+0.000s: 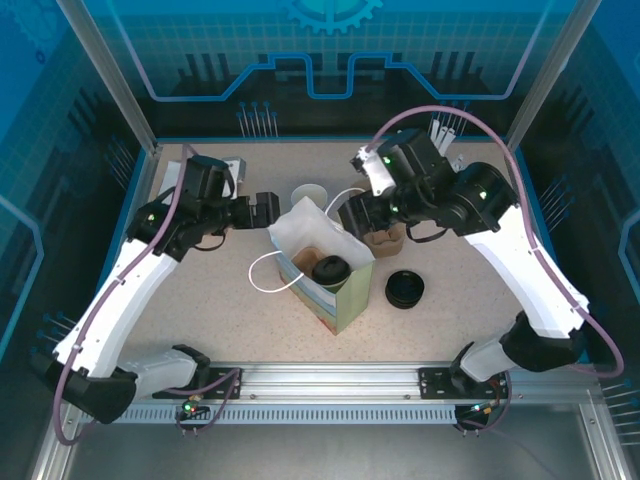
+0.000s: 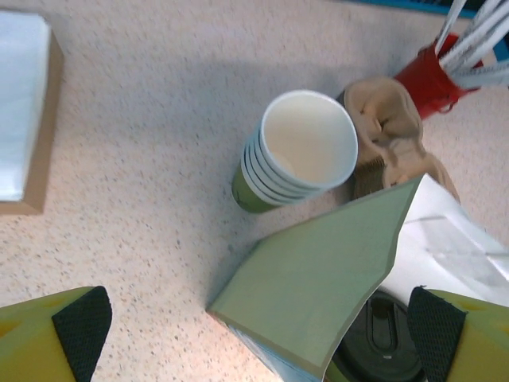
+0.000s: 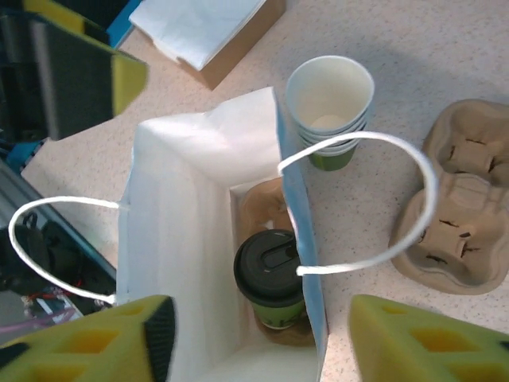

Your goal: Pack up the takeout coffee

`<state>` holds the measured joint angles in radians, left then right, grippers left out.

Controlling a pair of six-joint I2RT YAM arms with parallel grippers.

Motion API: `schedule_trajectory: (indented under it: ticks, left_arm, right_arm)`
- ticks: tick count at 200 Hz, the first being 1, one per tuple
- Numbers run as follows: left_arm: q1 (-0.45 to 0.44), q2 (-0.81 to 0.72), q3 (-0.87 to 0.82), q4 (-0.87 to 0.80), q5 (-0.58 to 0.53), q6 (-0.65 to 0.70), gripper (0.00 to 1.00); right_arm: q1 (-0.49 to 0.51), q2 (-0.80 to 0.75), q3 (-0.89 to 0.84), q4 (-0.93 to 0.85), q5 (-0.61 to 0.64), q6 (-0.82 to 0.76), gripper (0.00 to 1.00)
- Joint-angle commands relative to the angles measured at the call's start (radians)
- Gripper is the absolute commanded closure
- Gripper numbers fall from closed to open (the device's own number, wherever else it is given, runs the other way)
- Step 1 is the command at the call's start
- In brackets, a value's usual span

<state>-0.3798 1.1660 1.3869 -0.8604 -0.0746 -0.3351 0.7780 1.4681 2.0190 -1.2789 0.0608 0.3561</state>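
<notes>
Peeking from the bag (image 3: 191, 231), lidded cup (image 3: 269, 267)

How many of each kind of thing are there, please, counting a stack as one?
Paper bag: 1
Lidded coffee cup: 1
Stack of open cups: 1
Stack of black lids: 1
Pulp carriers: 2
Red cup of straws: 1
Napkin box: 1
Total: 8

I count one paper bag (image 3: 199, 239) with two cord handles, holding one lidded green cup (image 3: 270, 278) on one pulp carrier (image 3: 258, 208). On the bench (image 2: 159, 79) there is one stack of roughly five open cups (image 2: 302, 151), one pile of black lids (image 1: 404, 289), a second carrier (image 3: 461, 207), one red cup (image 2: 429, 79) of several straws (image 2: 477, 32), and one napkin box (image 2: 24, 119).
</notes>
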Motion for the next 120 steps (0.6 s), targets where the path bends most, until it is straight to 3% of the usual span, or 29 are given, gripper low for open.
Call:
schedule_trajectory:
  ticks: [1, 38, 120]
  left_arm:
    - [0.016, -0.048, -0.039, 0.078, -0.089, 0.001, 0.01]
    - [0.025, -0.102, -0.088, 0.149, -0.149, 0.000, 0.01]
    - [0.026, -0.214, -0.192, 0.260, -0.240, -0.014, 0.01]
  right_arm:
    - [-0.051, -0.052, -0.068, 0.077, 0.010, -0.007, 0.43]
    - [-0.184, -0.149, -0.221, 0.141, 0.024, -0.027, 0.52]
    - [-0.460, -0.233, -0.526, 0.379, 0.152, -0.062, 0.51]
